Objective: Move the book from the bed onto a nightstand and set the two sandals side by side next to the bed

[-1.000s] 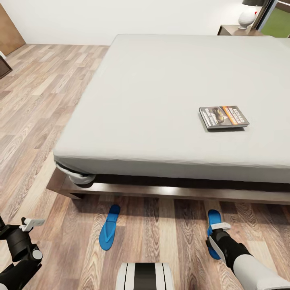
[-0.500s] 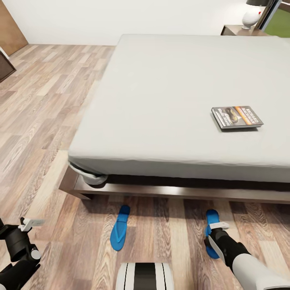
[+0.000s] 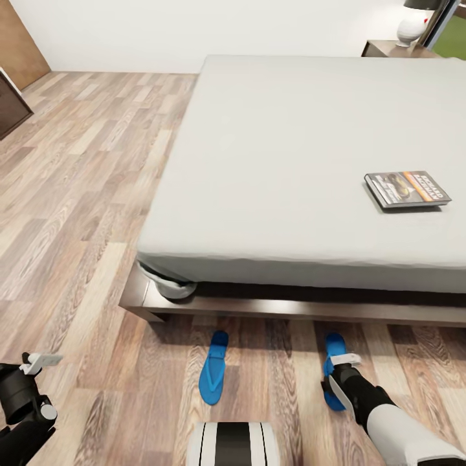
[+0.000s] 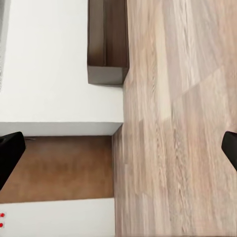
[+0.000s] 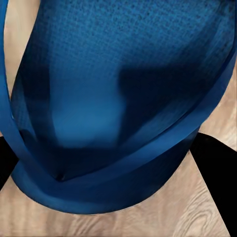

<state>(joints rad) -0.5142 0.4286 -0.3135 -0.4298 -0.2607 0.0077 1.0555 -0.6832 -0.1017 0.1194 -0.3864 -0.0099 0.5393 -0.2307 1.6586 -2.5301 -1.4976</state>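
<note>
The bed (image 3: 310, 162) runs off the head view's right edge, so its far side is cut off. Beyond its far corner, the white lamp (image 3: 414, 26) on a nightstand is clipped by the top edge. The book (image 3: 407, 189) on the bed has cover lettering too small to read. In front of the bed, the right sandal (image 3: 334, 353) is partly covered by the right gripper (image 3: 341, 377), whose finger spacing cannot be judged there. The right wrist view shows the sandal so close that its outline is cut off.
</note>
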